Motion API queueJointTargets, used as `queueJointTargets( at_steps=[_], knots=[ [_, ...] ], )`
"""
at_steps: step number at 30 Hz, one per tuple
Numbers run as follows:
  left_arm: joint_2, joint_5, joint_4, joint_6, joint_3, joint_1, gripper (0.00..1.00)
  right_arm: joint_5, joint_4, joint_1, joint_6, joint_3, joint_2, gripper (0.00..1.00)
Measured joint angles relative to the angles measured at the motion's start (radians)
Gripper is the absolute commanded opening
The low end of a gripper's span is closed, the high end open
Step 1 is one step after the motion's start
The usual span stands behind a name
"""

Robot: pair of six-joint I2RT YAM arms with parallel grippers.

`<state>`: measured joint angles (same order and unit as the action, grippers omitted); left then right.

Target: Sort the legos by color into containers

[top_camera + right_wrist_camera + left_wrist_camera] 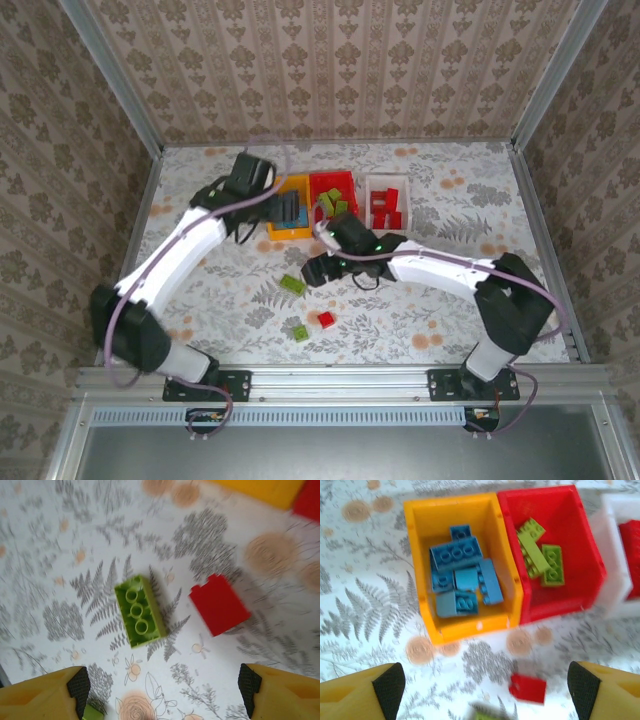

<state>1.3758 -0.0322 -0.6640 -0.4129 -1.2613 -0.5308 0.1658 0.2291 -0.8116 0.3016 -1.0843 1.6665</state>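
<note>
My left gripper (486,686) hangs released near the orange-yellow bin (417,555) of blue bricks (457,555); my right gripper (162,685), also released, hovers over a green brick (138,611) beside a red brick (219,604).

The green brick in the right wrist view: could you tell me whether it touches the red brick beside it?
Apart. The right wrist view shows a strip of patterned tablecloth between the green brick and the red brick.
</note>
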Motion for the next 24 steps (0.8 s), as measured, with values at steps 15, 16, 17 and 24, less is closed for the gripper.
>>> queueJointTargets(
  at_steps=[15,16,17,24],
  knots=[
    [-0.409,0.053,0.002,-0.192,0.32,-0.1,0.85,-0.157,0.087,0.004,-0.248,-0.156,0.249,0.77],
    [-0.412,0.047,0.001,-0.198,0.32,-0.103,0.85,-0.158,0.09,0.005,-0.254,-0.169,0.262,0.76],
    [-0.416,0.043,0.001,-0.203,0.32,-0.106,0.85,-0.159,0.093,0.006,-0.258,-0.188,0.278,0.74],
    [-0.418,0.031,-0.001,-0.225,0.328,-0.129,0.84,-0.155,0.096,0.015,-0.273,-0.263,0.345,0.53]
  ],
)
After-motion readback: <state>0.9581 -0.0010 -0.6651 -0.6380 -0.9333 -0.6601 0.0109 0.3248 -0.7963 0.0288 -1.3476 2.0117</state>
